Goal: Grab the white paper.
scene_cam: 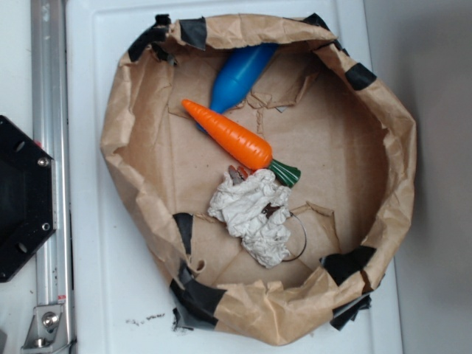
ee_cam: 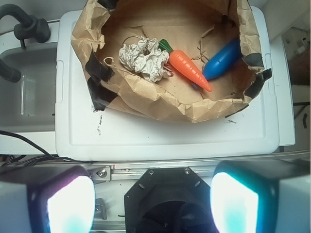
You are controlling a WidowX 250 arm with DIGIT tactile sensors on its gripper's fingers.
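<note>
Your gripper [ee_cam: 153, 201] hangs wide apart, holding nothing. The white paper [scene_cam: 253, 212] looks light and crushable (toy carrot [scene_cam: 232, 137] touching it); pinch its bulky middle.

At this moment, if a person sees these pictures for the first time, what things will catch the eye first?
The orange toy carrot stands out first, lying diagonally inside the brown paper nest, with a blue toy just behind it. Next comes the crumpled white paper, right by the carrot's green end. In the wrist view, the gripper is open, its two pale fingers at the bottom edge, far from the nest.
</note>
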